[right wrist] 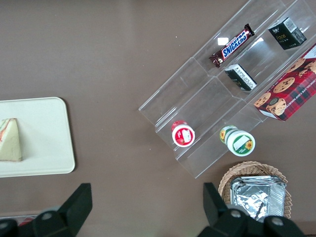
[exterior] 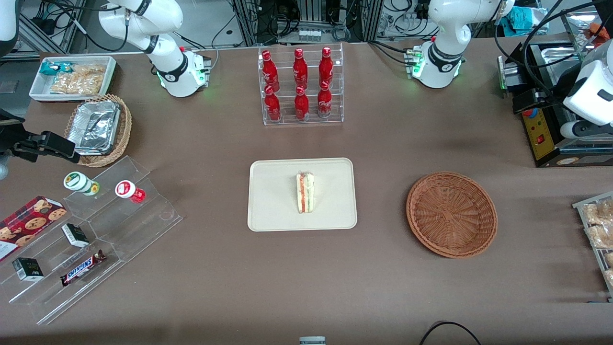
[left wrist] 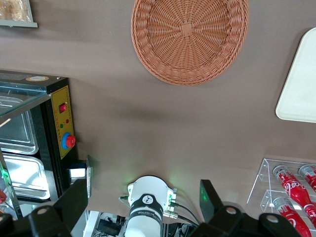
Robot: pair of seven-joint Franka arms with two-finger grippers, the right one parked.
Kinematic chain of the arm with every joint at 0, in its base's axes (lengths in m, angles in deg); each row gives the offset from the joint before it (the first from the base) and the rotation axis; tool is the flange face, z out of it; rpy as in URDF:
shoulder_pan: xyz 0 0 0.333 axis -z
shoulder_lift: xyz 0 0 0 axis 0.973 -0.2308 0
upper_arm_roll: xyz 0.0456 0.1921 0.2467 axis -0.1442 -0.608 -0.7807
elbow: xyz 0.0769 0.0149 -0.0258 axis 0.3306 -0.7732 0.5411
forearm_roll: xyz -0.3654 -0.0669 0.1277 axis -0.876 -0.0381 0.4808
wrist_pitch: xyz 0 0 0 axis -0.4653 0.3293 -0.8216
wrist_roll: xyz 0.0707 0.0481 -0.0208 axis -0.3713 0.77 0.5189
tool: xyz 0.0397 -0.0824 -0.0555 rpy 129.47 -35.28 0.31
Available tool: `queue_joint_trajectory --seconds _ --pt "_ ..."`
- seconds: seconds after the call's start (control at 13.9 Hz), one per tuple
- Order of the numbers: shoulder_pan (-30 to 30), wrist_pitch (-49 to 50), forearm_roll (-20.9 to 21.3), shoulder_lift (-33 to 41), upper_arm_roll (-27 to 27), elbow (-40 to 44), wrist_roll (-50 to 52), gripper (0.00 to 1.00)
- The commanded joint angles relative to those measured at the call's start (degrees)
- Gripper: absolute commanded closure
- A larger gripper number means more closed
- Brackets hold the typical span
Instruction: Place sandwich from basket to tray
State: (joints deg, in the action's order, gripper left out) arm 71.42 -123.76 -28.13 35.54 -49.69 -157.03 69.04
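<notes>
Hand [left wrist: 143,210]: spread, empty, high above desk [left wrist: 148,128]. Below it: basket [left wrist: 189,39], empty; tray [left wrist: 301,84] edge, cut off.

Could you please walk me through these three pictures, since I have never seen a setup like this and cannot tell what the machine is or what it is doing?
These are two white robot arms bolted to a brown table. One picture looks down from the front; the other two come from cameras on the arms' wrists.

At the table's middle lies a cream tray with a wedge sandwich on it. Beside it, toward the working arm's end, sits a round brown wicker basket, which now has nothing in it. So the sandwich seems not to be delivered yet.

The working arm's gripper hangs high above the table near a black machine, its two dark fingers spread open and holding nothing.

Also there: red bottles in a clear rack, and snacks on clear steps.
</notes>
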Motion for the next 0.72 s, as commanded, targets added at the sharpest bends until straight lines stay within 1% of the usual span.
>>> queue_joint_trajectory --seconds 0.0,0.14,0.22,0.5,0.65 --pt "-0.57 -2.43 0.71 3.47 0.52 -3.91 -1.1 0.0" --pt "-0.57 -9.36 0.8 8.64 0.43 -12.6 -1.62 0.0" --pt "-0.66 -10.96 0.72 9.45 0.43 -14.03 -1.8 0.0" --pt "-0.75 -9.84 0.28 7.18 -0.36 -11.42 -1.27 0.0" --pt "-0.66 -9.4 0.71 6.74 -0.45 -10.54 -2.15 0.0"
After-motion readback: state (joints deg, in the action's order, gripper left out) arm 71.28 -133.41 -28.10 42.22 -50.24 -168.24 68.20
